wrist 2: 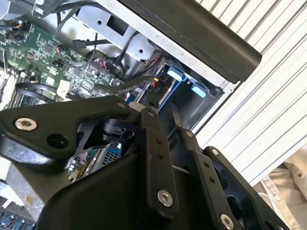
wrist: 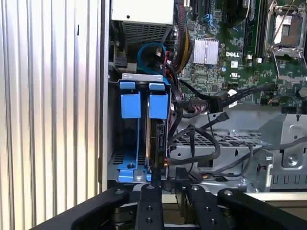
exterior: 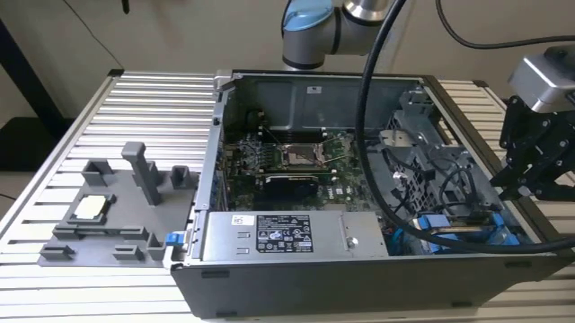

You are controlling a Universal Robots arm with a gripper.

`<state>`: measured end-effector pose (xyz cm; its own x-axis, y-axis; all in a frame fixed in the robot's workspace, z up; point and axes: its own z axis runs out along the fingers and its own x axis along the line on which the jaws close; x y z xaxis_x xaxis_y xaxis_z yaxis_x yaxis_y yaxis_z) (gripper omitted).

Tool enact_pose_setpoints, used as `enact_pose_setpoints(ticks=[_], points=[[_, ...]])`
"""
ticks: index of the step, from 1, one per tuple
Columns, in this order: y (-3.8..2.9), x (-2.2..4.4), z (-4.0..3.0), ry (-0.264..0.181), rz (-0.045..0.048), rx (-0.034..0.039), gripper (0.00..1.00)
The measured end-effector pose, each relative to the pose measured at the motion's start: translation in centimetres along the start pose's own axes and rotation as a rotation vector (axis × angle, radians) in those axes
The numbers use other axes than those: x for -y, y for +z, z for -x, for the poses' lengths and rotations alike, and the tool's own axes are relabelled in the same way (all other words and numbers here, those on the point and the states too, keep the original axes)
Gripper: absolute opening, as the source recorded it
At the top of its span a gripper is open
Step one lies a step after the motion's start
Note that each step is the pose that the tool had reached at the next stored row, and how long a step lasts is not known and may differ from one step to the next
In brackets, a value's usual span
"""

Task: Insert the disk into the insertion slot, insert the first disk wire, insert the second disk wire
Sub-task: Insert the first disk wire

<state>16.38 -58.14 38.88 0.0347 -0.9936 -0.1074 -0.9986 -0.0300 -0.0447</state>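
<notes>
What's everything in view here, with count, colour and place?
table: one, silver slats, under everything.
case: one, dark grey, open, on the table.
fixture: one, grey, on the table at the exterior view's left.
motherboard: one, green, inside the case.
power supply: one, grey, stickered, inside the case.
slot: one, grey metal, case corner.
carriers: two, blue, side by side in the slot.
cables: several, black, beside the slot.
arm: one, grey and blue, behind the case.
gripper: one, black, near the slot.

Looks like a robotics lab or test workshop to me: a robot arm [exterior: 310,30] stands at the back of a ribbed aluminium bench [exterior: 134,101] with an opened-up computer case [exterior: 359,289] on it. A grey jig [exterior: 134,222] with part holders sits beside the case, plain wall [exterior: 180,33] behind.
</notes>
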Motion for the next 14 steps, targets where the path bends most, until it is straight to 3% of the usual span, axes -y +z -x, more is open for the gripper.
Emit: enact_pose_setpoints(ticks=[6, 14], points=[[0.03, 0.01, 0.46, 0.0, 0.0, -0.0001, 0.27], [0.35, 0.09, 3.07, 0.0, 0.0, -0.0002, 0.27]])
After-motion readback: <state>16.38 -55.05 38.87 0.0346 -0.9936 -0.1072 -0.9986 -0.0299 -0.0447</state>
